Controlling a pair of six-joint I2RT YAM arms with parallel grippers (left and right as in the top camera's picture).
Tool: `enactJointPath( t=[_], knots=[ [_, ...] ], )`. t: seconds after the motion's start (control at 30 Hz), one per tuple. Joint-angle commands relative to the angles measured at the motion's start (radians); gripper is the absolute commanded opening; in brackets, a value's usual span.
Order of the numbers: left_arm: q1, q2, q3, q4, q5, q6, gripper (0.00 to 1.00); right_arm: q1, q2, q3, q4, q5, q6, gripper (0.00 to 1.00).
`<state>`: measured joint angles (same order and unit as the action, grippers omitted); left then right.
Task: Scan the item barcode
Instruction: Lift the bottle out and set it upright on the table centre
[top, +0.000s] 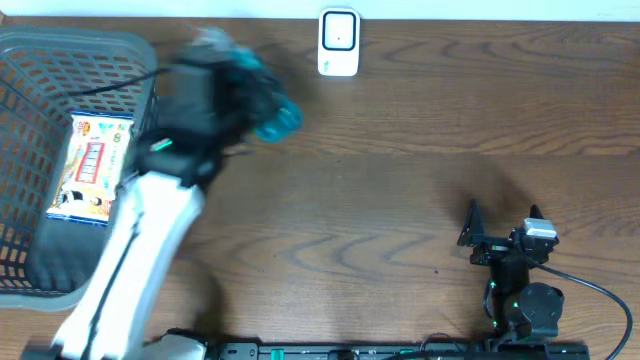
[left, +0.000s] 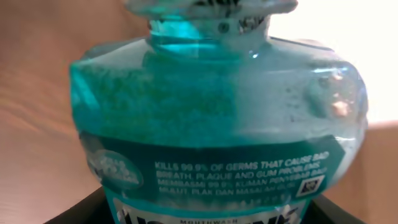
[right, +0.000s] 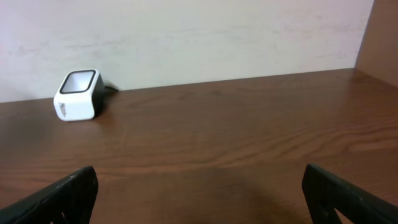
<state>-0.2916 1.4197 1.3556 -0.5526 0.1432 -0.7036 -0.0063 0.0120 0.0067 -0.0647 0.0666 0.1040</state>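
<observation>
Teal mouthwash bottle (left: 217, 112) (see-through), white lettering on its teal label. Twelve o'clock: white scanner (top: 339, 42), black trim. Brown wood-grain table (top: 420, 200). Nine o'clock: grey mesh basket (top: 70, 42); box (top: 92, 168) printed yellow, white, red.

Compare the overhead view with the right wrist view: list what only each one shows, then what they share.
Only overhead: the grey basket with a box lying in it, and the left arm holding a teal bottle. Only right wrist: the brown upright surface at the far right. Both: the pale wall at the back, the white scanner, the brown wooden table and the right gripper, open and empty.
</observation>
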Motion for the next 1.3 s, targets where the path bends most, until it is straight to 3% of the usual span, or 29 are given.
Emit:
enactJointPath(
  t=[0.0,0.3,0.7,0.9,1.17,1.27],
  knots=[
    [-0.119,0.143,0.022,0.008,-0.024,-0.001,0.51,-0.002,-0.004,-0.001,-0.003,0.002,0.014,0.99],
    [-0.328,0.456,0.022,0.008,-0.024,-0.004,0.51,-0.002,-0.004,-0.001,-0.003,0.002,0.015,0.99],
    [-0.441,0.612,0.021,-0.01,-0.025,0.012,0.52,-0.002,-0.004,-0.001,-0.003,0.002,0.014,0.99],
    [-0.435,0.557,0.06,-0.035,-0.024,0.081,0.85,-0.002,-0.004,-0.001,-0.003,0.002,0.014,0.99],
    [-0.288,0.283,0.29,-0.216,-0.025,0.301,1.0,-0.002,-0.004,-0.001,-0.003,0.002,0.014,0.99],
    [-0.175,0.161,0.331,-0.236,-0.025,0.359,0.98,-0.002,-0.004,-0.001,-0.003,0.002,0.014,0.99]
  ],
)
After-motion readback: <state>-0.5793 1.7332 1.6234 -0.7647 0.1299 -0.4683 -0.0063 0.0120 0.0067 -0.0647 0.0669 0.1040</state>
